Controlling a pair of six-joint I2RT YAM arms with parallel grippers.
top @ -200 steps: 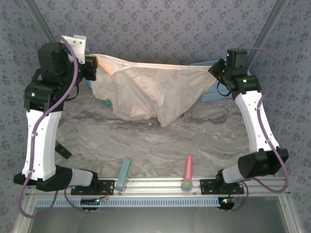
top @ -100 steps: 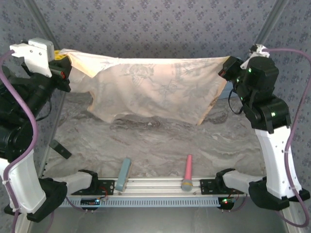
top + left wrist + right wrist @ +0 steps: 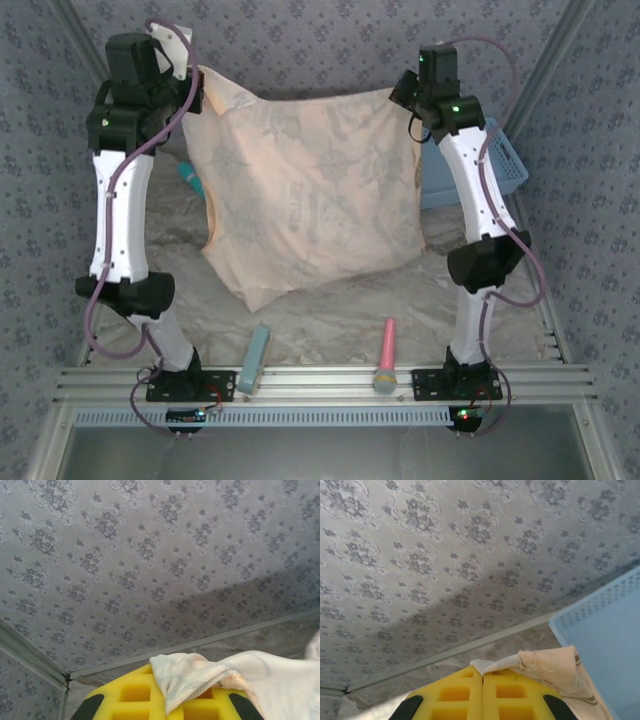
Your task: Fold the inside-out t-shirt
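The left gripper [image 3: 197, 98] and the right gripper [image 3: 403, 95] are each closed on a top corner of the inside-out t-shirt [image 3: 310, 190], high above the table [image 3: 330, 322]. So it hangs spread flat, probably ready for laying down on the table.

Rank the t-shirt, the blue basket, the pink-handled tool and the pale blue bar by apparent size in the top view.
1. t-shirt, hanging high, nearer the camera.
2. blue basket, partly behind the right arm.
3. pale blue bar and pink-handled tool: too alike to rank.
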